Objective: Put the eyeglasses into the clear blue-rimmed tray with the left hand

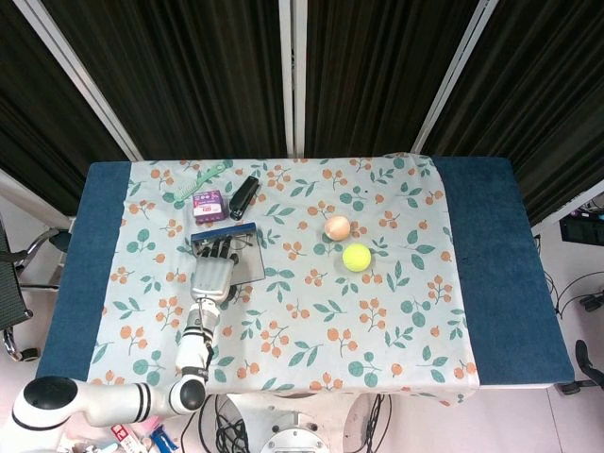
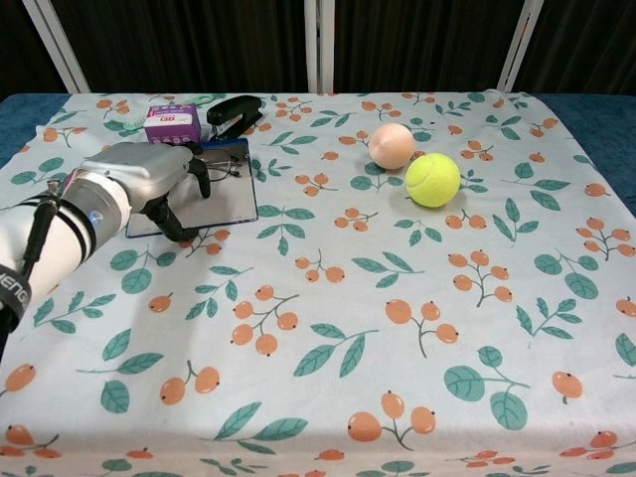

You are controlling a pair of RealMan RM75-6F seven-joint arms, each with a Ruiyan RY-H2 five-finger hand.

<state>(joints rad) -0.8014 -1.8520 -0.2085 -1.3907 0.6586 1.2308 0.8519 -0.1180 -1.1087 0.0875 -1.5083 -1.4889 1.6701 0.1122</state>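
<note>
The clear blue-rimmed tray [image 2: 231, 203] [image 1: 251, 268] lies at the table's left. The thin dark-framed eyeglasses [image 2: 225, 170] [image 1: 229, 248] rest in its far part. My left hand [image 2: 139, 179] [image 1: 211, 275] hovers over the tray's left side. Its fingers are spread, and their tips are over the left part of the glasses. The thumb points down at the tray's near edge, apart from the fingers. It grips nothing that I can see. My right hand shows in neither view.
A purple box [image 2: 171, 123], a black stapler [image 2: 234, 109] and a green comb [image 1: 200, 184] lie just behind the tray. A peach-coloured ball [image 2: 392, 145] and a yellow tennis ball [image 2: 432, 179] sit to the right on the floral cloth [image 2: 397, 328].
</note>
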